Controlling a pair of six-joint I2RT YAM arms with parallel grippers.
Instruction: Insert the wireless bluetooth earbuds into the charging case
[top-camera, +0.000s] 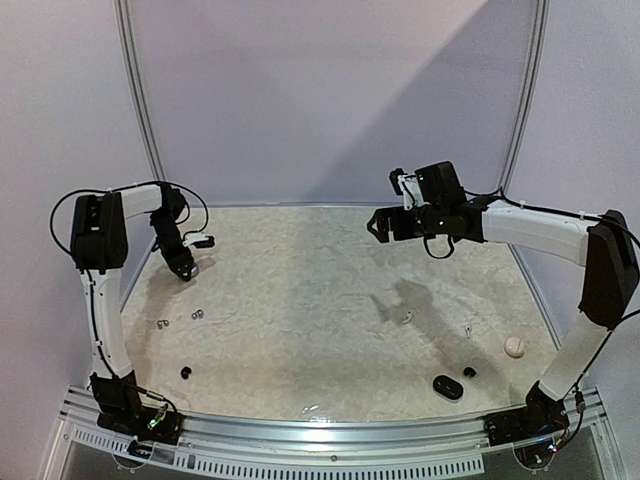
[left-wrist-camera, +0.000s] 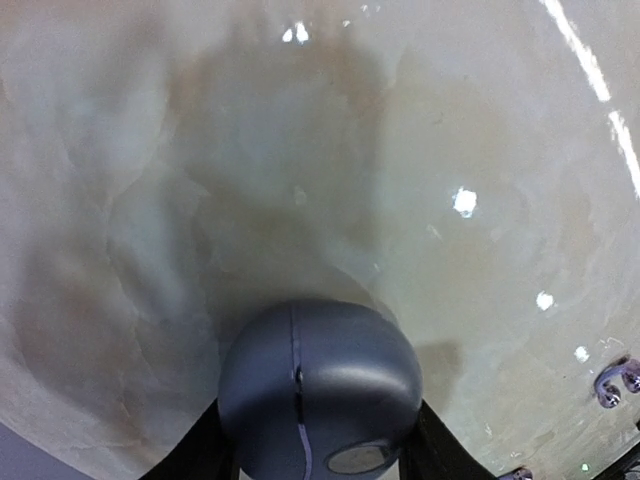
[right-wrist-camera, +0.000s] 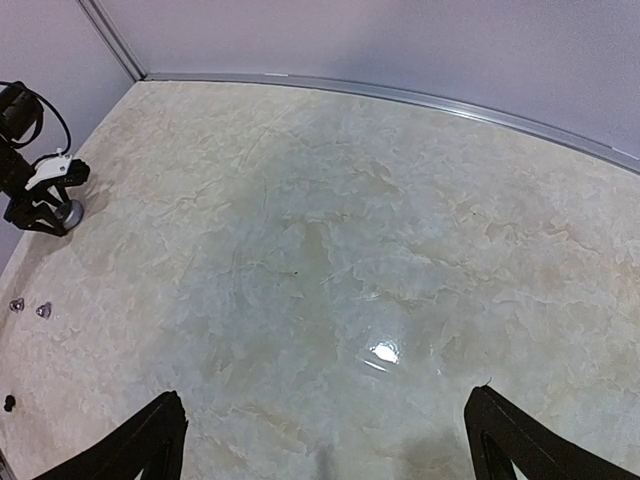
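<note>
A dark grey, rounded charging case (left-wrist-camera: 320, 375) rests on the table at the far left, its lid seam closed. My left gripper (left-wrist-camera: 320, 425) (top-camera: 185, 266) is shut on it, one black finger (left-wrist-camera: 205, 445) pressed against each side. Two greyish earbuds (top-camera: 160, 323) (top-camera: 197, 313) lie just nearer than that gripper, and one of them (left-wrist-camera: 615, 380) shows in the left wrist view. A black earbud (top-camera: 186, 373) lies near the front left. A white earbud (top-camera: 406, 318) lies right of centre. My right gripper (top-camera: 378, 225) (right-wrist-camera: 325, 425) hangs open and empty above the far middle.
A black case (top-camera: 447, 386) with a black earbud (top-camera: 469, 372) beside it sits at the front right. A white round case (top-camera: 514, 346) lies further right. The table's metal rail (top-camera: 320, 430) runs along the near edge; the walls (top-camera: 320, 100) close the back.
</note>
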